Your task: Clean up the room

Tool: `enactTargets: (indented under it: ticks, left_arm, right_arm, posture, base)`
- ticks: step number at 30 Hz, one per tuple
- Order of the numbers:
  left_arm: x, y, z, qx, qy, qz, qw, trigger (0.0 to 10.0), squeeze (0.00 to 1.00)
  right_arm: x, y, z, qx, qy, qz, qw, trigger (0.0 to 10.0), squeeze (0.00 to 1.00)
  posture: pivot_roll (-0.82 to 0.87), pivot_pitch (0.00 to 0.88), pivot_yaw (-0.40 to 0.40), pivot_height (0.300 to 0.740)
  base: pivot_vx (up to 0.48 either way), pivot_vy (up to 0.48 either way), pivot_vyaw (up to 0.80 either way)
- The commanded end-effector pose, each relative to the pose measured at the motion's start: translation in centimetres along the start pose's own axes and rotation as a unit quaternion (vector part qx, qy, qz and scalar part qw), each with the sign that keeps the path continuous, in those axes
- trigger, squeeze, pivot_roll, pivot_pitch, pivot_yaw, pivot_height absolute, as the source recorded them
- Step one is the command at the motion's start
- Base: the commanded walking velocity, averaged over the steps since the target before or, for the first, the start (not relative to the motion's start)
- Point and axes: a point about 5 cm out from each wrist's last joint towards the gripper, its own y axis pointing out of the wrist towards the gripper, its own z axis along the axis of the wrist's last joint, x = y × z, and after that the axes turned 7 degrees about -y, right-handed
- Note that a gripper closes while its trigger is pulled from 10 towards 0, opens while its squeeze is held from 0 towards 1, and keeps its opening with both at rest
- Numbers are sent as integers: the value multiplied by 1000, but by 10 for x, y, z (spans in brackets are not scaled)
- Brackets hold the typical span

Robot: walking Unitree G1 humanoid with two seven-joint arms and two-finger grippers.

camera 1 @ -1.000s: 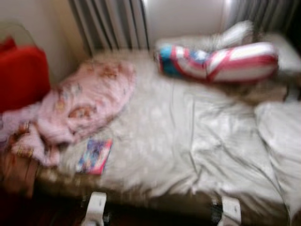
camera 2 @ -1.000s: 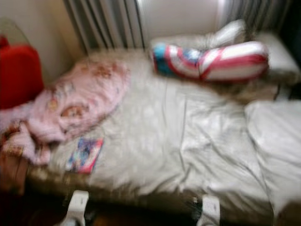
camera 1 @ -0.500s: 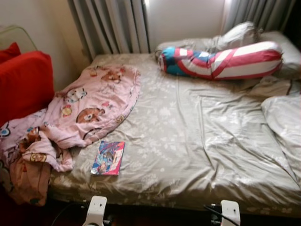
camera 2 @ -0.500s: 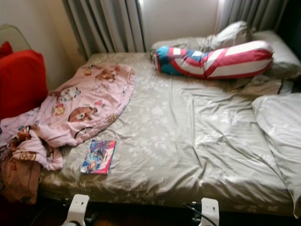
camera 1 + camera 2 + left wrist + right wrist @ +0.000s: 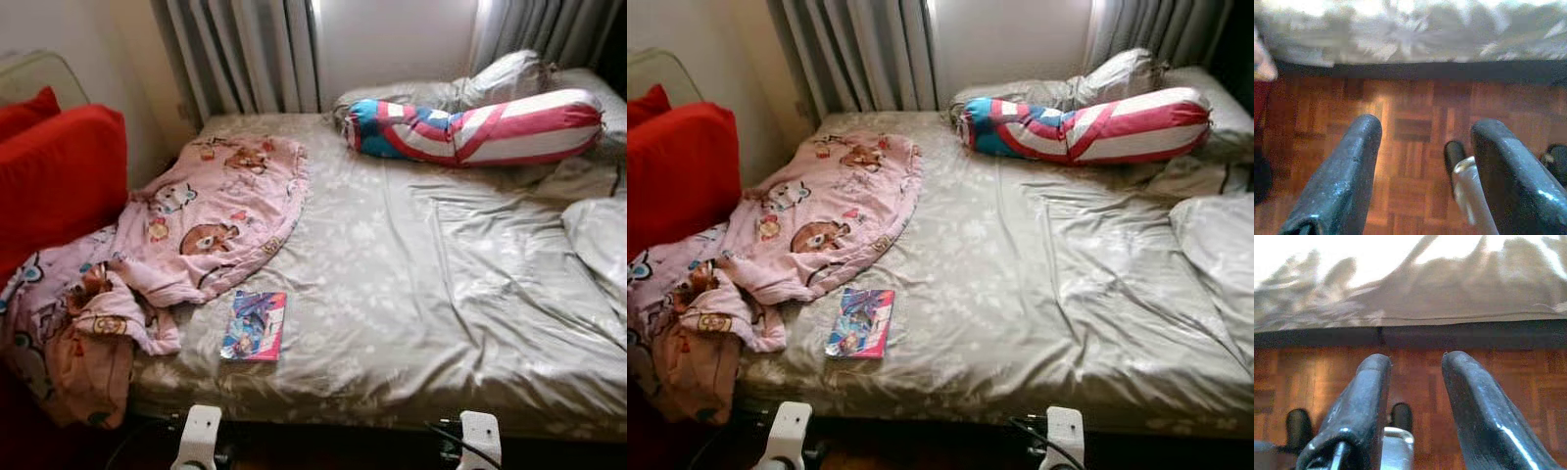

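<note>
1. Black fingers of the left gripper (image 5: 1422,171) stand spread apart with nothing between them, hanging low over the parquet floor (image 5: 1410,122) beside the near edge of the bed.
2. Right gripper (image 5: 1415,401) is likewise released, fingers parted and empty above the same wooden floor, pointing toward the hanging edge of the sheet (image 5: 1449,298).
3. On the bed (image 5: 421,294), near its front edge and toward the left, a colourful comic book (image 5: 255,326) lies flat on the grey floral sheet.
4. Just left of the book, a pink blanket with cartoon prints (image 5: 211,220) sprawls across the left part of the bed, its crumpled end spilling over the near left corner.
5. Red cushions (image 5: 59,176) rest against the wall at far left, touching the blanket.
6. At the far side, a red, white and blue bolster pillow (image 5: 475,129) lies across the head of the bed, with grey pillows (image 5: 509,76) behind it and curtains (image 5: 245,54) beyond.
</note>
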Motion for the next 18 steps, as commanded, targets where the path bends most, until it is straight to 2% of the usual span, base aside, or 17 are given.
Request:
enactTargets:
  ticks: [1, 11, 18]
  left_arm:
    - [-5, -1, -4, -7, -5, 8, 1000, 10000, 0]
    - [-9, -3, -7, -10, -12, 18, 1000, 10000, 0]
    - [-4, -2, -6, -10, -6, 10, 1000, 10000, 0]
  right_arm:
    - [-4, 0, -2, -3, 0, 5, 1000, 10000, 0]
    - [-4, -1, -3, -7, -1, 6, 1000, 10000, 0]
    - [-2, 0, -2, -4, -1, 5, 1000, 10000, 0]
  posture:
    - [-46, 17, 50, 740]
    - [-40, 27, 50, 740]
    - [-52, 38, 46, 740]
  base:
    - [0, 311, 0]
    - [0, 309, 0]
    - [0, 309, 0]
